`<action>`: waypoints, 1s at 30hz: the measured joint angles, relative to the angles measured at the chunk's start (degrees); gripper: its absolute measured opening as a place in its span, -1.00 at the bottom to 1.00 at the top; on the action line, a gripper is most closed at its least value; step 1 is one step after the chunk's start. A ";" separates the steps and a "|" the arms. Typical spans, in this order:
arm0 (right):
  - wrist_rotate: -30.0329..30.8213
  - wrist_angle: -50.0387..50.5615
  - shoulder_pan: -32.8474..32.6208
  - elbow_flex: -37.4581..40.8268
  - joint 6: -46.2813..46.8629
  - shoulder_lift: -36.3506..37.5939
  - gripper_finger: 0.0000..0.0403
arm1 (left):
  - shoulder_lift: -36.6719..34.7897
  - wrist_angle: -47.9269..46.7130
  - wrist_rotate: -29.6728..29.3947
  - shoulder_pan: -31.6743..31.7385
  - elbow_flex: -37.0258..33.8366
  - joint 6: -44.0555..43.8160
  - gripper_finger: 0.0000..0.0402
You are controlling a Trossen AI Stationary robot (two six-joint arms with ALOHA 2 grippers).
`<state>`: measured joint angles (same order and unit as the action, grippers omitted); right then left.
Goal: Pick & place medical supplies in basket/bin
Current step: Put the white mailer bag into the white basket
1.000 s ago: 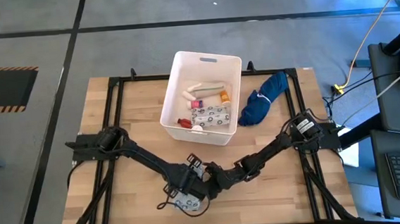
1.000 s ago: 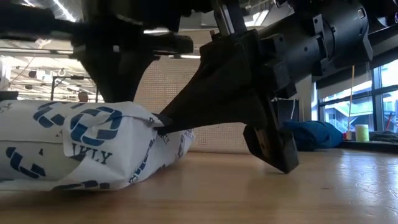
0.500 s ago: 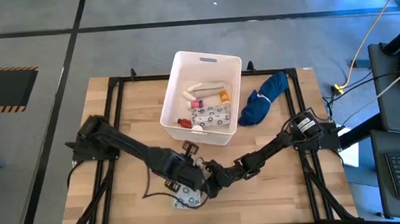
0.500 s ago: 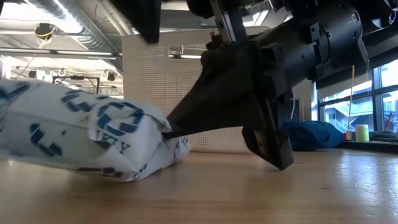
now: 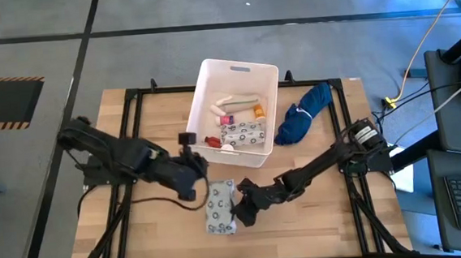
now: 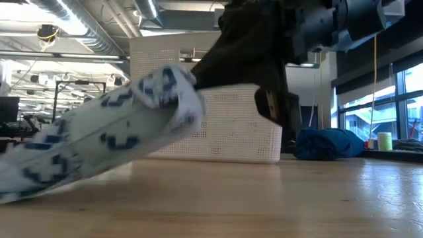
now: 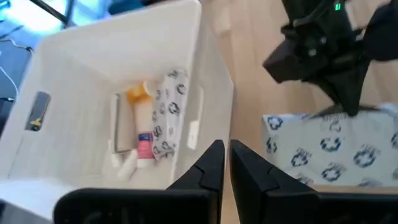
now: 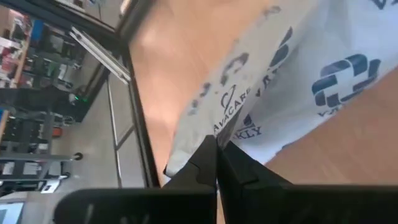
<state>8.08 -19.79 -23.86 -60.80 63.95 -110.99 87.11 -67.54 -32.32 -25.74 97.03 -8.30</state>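
Observation:
A white soft packet with blue dotted print [image 5: 220,209] lies on the wood table near the near edge, its right edge raised. My right gripper [image 5: 238,214] is shut on it. In the low view the packet [image 6: 99,139] slants up from the table to that gripper [image 6: 195,79]. My left gripper [image 5: 186,138] hovers shut beside the near left corner of the white tub [image 5: 238,65], touching nothing. In the tub lie a second dotted packet [image 5: 243,133], a beige roll [image 5: 233,103], an orange vial [image 5: 258,111] and a red item [image 5: 213,141]. My right gripper pinches the packet's right edge [image 8: 211,127] between its two fingers, coming from the table's right and slanting down. That edge is lifted [image 6: 178,86]. The packet hangs tilted below the fingers, and its far lower end [image 6: 20,182] rests on the table.
A dark blue cloth bundle [image 5: 302,112] lies right of the tub. Black frame rails [image 5: 134,144] run along the table's sides. Bare wood [image 5: 319,228] shows right of the packet and along the near edge. The tub's tall wall [image 6: 225,125] stands behind the packet.
My left gripper has drawn away from the packet, rising and moving toward the far left, up to the tub's corner. My right gripper has risen and lifted the packet's right edge. The packet, flat before, now tilts with its other end on the table.

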 joint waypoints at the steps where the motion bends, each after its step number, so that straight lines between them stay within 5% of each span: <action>1: 0.02 0.04 0.18 0.00 -0.21 0.56 -1.00 | -0.92 0.04 -0.21 0.00 0.00 -0.46 -0.90; 12: -0.40 10.84 0.79 -7.40 -16.45 10.94 -1.00 | -8.90 -0.69 -0.65 -0.04 0.00 -1.05 -0.90; 24: 3.46 59.34 4.80 -41.61 -36.97 14.42 -1.00 | -13.14 -5.10 3.38 -2.28 -0.02 -5.84 -0.90; 30: 5.58 76.41 10.48 -58.64 -45.04 14.43 -1.00 | -16.64 -4.34 0.01 -5.23 -0.02 -9.13 -0.90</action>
<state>13.66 56.62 -13.38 -119.43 18.91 -96.55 70.47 -71.88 -32.31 -30.97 97.01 -17.42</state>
